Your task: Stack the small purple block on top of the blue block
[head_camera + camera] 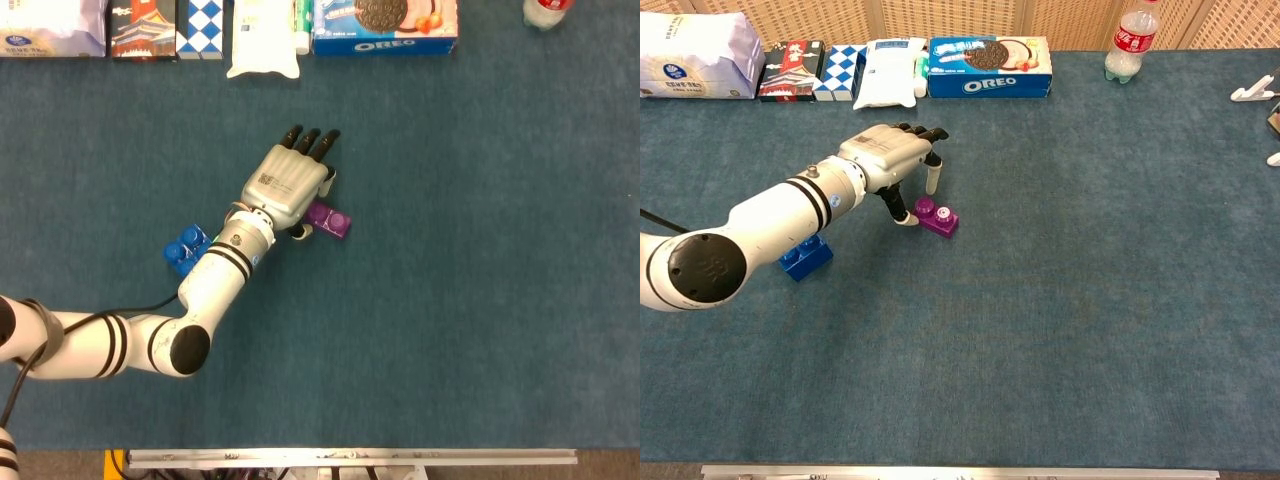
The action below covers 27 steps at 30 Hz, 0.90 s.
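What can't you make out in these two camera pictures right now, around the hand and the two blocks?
- Contact between the left hand and the purple block: head view, the hand's back covers the near end; chest view, too small to tell.
- Blue block: partly hidden by the forearm in both views.
- Right hand: in neither view.
- Bottle: its top is cut off by the upper edge in the chest view.

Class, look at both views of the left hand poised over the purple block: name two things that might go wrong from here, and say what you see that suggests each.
1. The left hand is open, with fingers straddling one end of the small purple block; an off-centre pinch might tip or push it along the cloth.
2. The blue block sits partly hidden under the forearm, so carrying the purple one back could knock it aside.
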Available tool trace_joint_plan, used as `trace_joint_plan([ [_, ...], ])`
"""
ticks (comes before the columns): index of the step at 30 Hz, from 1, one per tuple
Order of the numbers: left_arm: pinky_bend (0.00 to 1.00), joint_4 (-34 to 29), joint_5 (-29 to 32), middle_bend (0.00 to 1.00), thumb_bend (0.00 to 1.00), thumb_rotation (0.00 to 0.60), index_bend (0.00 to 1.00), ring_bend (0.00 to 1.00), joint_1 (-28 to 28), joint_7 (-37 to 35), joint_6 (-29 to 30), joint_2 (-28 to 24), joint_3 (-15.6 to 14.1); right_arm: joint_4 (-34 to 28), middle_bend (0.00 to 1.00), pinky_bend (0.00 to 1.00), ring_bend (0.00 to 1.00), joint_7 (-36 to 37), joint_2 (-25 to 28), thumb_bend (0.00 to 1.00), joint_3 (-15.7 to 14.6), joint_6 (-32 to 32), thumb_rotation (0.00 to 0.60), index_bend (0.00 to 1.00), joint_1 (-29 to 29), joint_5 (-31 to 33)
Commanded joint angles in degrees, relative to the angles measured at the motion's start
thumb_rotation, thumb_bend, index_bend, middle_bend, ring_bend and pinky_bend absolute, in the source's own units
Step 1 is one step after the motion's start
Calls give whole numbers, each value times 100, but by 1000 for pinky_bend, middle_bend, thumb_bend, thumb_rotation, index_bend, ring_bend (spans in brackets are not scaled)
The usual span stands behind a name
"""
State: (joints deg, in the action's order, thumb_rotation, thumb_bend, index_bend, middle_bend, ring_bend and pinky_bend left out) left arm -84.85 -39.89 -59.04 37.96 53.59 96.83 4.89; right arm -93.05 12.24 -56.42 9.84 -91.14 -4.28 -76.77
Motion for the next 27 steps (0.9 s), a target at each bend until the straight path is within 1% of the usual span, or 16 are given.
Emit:
trace_joint_plan([
  [1, 48, 24, -3, 0, 200, 600, 434, 0, 3, 32, -2, 19, -5, -5, 324, 156, 208, -1, 3, 551, 1, 0, 600, 370, -2, 0],
  [11, 48, 30, 1, 0, 242, 600, 445, 0, 12, 150, -46, 19, -25, -7, 324, 156, 208, -11, 7, 550, 6, 23, 600, 370, 5, 6],
  [27, 48, -30, 76, 0, 242, 600, 458, 0, 17, 250, -67, -3, -1, -23, 324, 156, 208, -39, 12, 550, 8, 66, 600, 370, 23, 16],
])
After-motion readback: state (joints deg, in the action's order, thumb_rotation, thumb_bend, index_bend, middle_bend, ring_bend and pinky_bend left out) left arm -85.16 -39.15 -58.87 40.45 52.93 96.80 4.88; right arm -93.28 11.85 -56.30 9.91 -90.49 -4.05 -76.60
